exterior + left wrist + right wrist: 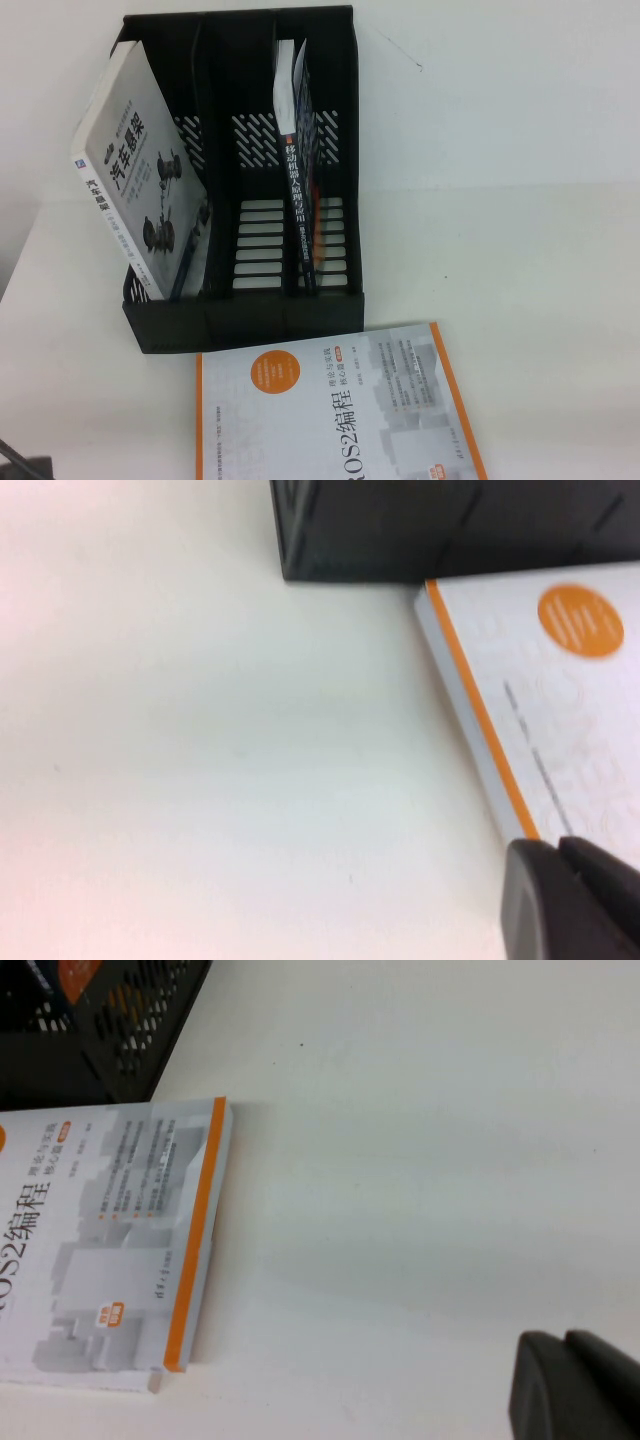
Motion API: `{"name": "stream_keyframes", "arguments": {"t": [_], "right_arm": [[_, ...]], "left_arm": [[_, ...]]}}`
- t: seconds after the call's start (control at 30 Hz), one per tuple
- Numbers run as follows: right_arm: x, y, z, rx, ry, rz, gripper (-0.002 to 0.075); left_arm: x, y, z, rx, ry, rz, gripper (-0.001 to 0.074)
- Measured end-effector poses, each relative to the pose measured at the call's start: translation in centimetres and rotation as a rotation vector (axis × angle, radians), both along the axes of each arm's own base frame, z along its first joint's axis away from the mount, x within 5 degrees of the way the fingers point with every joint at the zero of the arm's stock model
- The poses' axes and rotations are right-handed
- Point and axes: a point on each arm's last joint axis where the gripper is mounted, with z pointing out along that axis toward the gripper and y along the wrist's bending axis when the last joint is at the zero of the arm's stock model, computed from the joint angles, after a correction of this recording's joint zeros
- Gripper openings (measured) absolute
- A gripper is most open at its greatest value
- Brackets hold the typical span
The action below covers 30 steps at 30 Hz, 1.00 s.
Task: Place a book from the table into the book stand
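The white-grey book [135,190] with the black Chinese title and pictures of car parts stands tilted in the left compartment of the black book stand [250,325], leaning against its left side. The stand sits on the white table [520,200]. My left gripper [558,848] is shut and empty, over the table at the left edge of the orange-bordered ROS2 book [560,700]. My right gripper [565,1340] is shut and empty over bare table to the right of that book. Neither gripper's fingers show in the high view.
The ROS2 book [340,410] lies flat in front of the stand, also in the right wrist view [110,1240]. A dark-spined book [305,210] stands in the stand's right compartment. The stand's corner shows in the left wrist view [450,530].
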Motion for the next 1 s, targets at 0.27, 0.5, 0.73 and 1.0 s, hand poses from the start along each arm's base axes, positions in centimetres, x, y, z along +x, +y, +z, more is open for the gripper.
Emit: {"name": "stream_keyframes", "arguments": {"t": [0.27,0.5,0.73,1.0], "right_arm": [[0.0,0.0,0.0,0.001,0.000,-0.001,-0.0001],[0.0,0.0,0.0,0.002,0.000,-0.001,-0.0001],[0.0,0.0,0.0,0.002,0.000,-0.001,-0.0001],[0.0,0.0,0.0,0.002,-0.001,0.000,-0.0001]], "left_arm": [[-1.8,0.5,0.5,0.099,-0.079,0.004,0.0001],[-5.5,1.6,1.2,0.291,-0.320,0.044,0.0001],[-5.4,1.9,-2.2,0.326,-0.492,0.090,0.0001],[-4.0,1.7,-7.1,0.188,-0.486,0.127,0.0000]]}}
